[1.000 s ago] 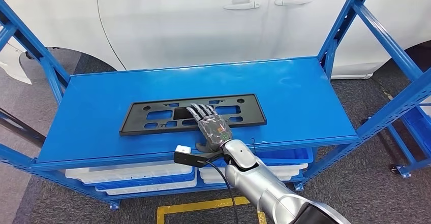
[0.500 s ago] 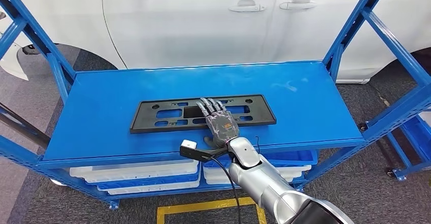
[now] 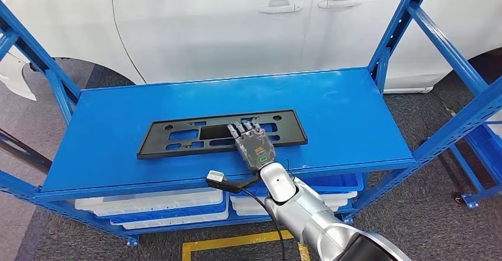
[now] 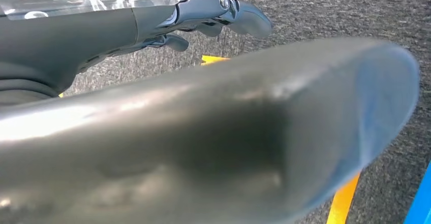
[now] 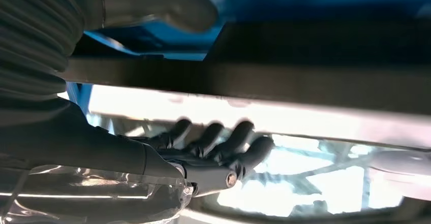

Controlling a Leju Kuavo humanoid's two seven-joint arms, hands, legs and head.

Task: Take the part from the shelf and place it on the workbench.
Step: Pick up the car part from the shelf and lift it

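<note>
Lying flat along the middle of the blue shelf [image 3: 118, 125], the black part [image 3: 177, 138] is a long, thin frame with cut-out slots and small holes, its long side roughly parallel to the shelf's front edge. The right robot hand [image 3: 253, 145] rests on the part's right half, fingers [image 3: 244, 130] curled down over the frame. In the right wrist view the dark fingers [image 5: 223, 140] sit on one side of the frame's bar and the grey thumb [image 5: 167, 5] on the other, so the right robot hand appears to grip the bar, with the part still on the shelf. The silver arm comes in from below, with a small white-tipped camera [image 3: 215, 177] and black cable at the wrist. The left robot hand [image 4: 213, 18] hangs over grey carpet [image 4: 325, 10], its fingers partly curled with nothing in them. Below the shelf board sit white and blue bins [image 3: 154, 205]. Behind the shelf stands a white car [image 3: 225, 24]. Yellow floor tape [image 3: 237, 241] runs under the arm.
</note>
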